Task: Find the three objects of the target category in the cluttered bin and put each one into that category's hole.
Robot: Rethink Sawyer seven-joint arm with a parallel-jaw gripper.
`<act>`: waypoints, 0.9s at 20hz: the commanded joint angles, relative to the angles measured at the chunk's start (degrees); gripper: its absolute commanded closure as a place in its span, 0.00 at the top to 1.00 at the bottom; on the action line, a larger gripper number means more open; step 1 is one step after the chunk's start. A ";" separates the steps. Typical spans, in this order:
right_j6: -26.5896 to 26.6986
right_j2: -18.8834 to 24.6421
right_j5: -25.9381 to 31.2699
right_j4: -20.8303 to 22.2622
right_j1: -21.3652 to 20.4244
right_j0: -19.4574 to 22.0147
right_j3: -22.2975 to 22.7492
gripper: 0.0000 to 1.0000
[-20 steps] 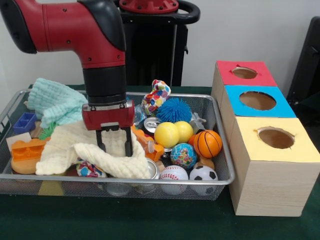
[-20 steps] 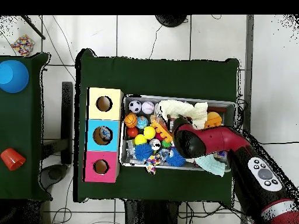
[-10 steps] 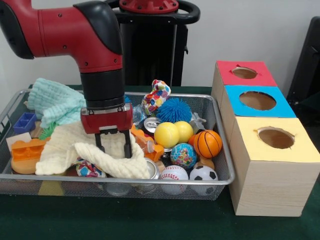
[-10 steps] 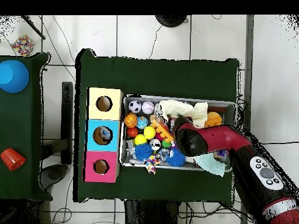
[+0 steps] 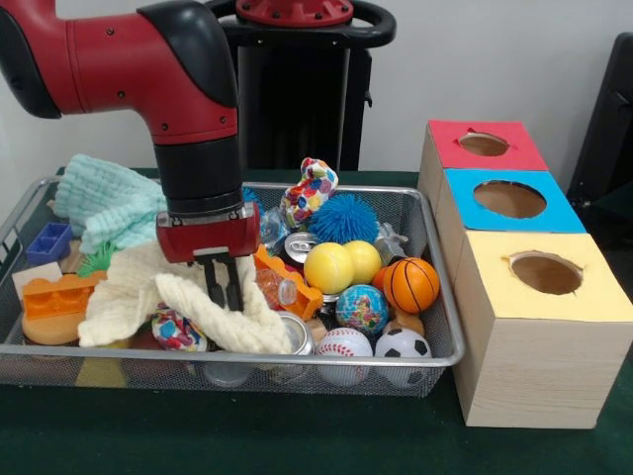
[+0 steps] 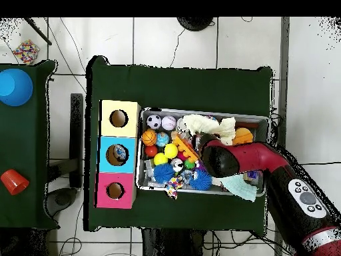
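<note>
So the tool point(image 5: 225, 285) sits low in the wire bin point(image 5: 435, 297), left of centre in the front view, with its fingers pinched together on a fold of the cream cloth point(image 5: 203, 307). Looks like it's got the cloth, not a toy. Which category is the target isn't obvious from here, so I can't say which items count.

The three boxes stand at the right of the frame: red box point(image 5: 485, 146) at the back, blue box point(image 5: 509, 201) in the middle, yellow box point(image 5: 549, 282) nearest. In the overhead view something shows inside the blue hole point(image 6: 118, 154), too small to identify; the other two look empty.

The balls are bunched in the bin's right half, e.g. basketball point(image 5: 410, 284) and soccer ball point(image 5: 403, 343). My guess: early days, most of the sorting left, and the cloth is just being moved aside.
</note>
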State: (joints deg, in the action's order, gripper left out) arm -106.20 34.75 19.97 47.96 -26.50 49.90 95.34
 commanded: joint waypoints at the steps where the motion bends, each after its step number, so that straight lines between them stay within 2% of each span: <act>1: 14.78 3.57 7.53 1.69 4.94 -0.21 -2.19 0.00; 10: 12.75 2.87 6.95 2.24 4.24 -0.85 -1.99 0.00; 14: 9.20 1.96 4.32 2.61 2.74 -1.36 -0.63 0.00; 18: 4.29 1.44 3.97 0.29 -0.12 -2.80 1.79 0.00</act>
State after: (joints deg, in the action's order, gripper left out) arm -106.20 35.40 20.87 48.06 -26.74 49.78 95.37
